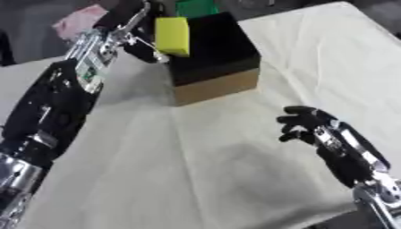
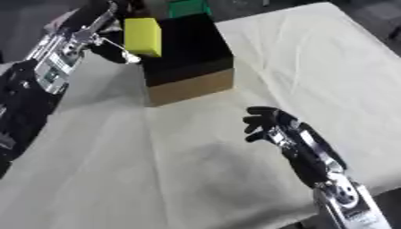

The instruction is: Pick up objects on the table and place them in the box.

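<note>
Two views catalogued: we enter the left eye first, then the right.

Left eye, table: we see a cream cloth-covered table (image 1: 235, 170).
Left eye, box: a black box with a tan cardboard base (image 1: 215, 67) stands at the far middle of the cloth.
Left eye, task item: a yellow rectangular block (image 1: 172, 36) is held over the box's upper left edge, raised off the cloth.
Left eye, left hand (image 1: 141, 42): it touches the block; we cannot tell how its fingers are set.
Left eye, behind the box: we note a green object (image 1: 196, 7).

Right eye, right hand (image 2: 270, 123): low on the right, above the cloth, fingers extended open, holding nothing.
Right eye, separation: we log this hand well apart from box and block.
</note>
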Robot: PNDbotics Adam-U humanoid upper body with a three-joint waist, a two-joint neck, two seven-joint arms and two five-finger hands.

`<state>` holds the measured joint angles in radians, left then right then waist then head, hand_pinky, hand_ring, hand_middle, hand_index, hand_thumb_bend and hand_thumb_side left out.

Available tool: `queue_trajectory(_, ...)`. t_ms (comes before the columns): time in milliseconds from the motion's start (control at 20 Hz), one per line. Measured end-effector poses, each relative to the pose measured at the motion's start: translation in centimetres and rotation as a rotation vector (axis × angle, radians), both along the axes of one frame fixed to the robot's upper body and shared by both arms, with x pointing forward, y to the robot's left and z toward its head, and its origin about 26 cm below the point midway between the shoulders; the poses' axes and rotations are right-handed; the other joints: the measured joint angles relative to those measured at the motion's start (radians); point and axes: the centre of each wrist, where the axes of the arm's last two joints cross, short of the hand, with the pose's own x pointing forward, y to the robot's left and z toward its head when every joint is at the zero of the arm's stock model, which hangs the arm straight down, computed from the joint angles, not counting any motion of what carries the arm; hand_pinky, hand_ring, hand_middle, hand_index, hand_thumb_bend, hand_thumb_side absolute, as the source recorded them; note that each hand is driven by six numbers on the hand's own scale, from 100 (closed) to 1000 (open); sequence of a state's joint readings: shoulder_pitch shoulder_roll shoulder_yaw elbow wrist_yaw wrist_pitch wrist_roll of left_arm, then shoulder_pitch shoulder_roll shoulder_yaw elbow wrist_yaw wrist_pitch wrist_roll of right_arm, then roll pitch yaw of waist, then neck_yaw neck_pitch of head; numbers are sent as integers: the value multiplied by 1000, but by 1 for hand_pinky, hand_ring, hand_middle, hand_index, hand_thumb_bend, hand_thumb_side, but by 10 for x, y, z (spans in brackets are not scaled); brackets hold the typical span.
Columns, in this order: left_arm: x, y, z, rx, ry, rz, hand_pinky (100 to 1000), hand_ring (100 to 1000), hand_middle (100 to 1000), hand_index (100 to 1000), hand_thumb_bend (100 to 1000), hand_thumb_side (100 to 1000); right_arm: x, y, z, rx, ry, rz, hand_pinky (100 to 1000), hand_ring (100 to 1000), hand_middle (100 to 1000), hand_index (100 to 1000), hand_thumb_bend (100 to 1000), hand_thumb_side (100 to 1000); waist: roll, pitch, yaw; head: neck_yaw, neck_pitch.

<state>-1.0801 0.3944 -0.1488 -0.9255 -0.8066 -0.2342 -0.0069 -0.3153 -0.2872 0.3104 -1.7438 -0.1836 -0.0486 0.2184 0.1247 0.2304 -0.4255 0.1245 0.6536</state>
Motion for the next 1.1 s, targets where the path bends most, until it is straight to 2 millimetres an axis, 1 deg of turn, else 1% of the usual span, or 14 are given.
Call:
queue_trajectory(100,2,1,-1,-17,-18,19,669,509,413,595,726,170,1,3,2,-8,-6,20,668,857,562,832,100,749,15,9,-25,10,-14)
queue_trajectory(200,4,1,-2,-29,-28,33,673,530,448,625,737,196,1,6,4,-14,-12,36,668,857,562,833,100,751,24,17,-43,17,-24)
queue_trajectory(300,6,2,-6,-35,-29,46,681,565,498,672,795,252,2,8,6,-18,-18,46,669,857,562,833,100,754,30,23,-56,22,-31)
queue_trajectory(350,6,2,-7,-34,-30,49,693,595,549,714,836,278,2,8,7,-19,-20,48,669,857,562,833,100,755,32,26,-59,23,-32)
queue_trajectory(450,7,2,-9,-32,-30,54,710,634,615,756,892,321,2,9,6,-20,-20,50,669,857,562,833,100,755,33,29,-60,23,-32)
queue_trajectory(500,7,2,-9,-30,-30,54,723,654,641,772,919,366,2,9,6,-20,-20,50,669,857,562,833,100,755,33,29,-59,23,-32)
queue_trajectory(700,8,1,-12,-19,-17,46,767,724,739,814,956,450,2,9,6,-22,-21,50,669,857,561,833,100,752,33,29,-50,23,-32)
queue_trajectory(800,7,2,-14,-10,-2,39,774,735,753,815,981,469,2,9,6,-22,-21,50,669,857,561,833,100,749,31,29,-44,22,-32)
queue_trajectory(850,7,2,-15,-10,5,32,773,732,751,810,990,461,2,9,6,-22,-21,50,669,857,561,833,100,748,28,28,-41,22,-32)
queue_trajectory(900,6,2,-16,-12,12,23,761,706,725,793,992,447,2,9,6,-21,-21,49,669,857,561,833,100,748,24,26,-37,22,-31)
queue_trajectory(1050,1,-2,-12,-56,10,-33,731,630,617,735,926,410,2,8,5,-20,-18,45,669,857,561,833,100,741,15,14,-7,15,-29)
queue_trajectory(1100,-2,-1,-9,-81,8,-53,725,617,597,718,901,393,1,7,4,-19,-13,40,669,857,561,833,100,737,10,9,6,12,-27)
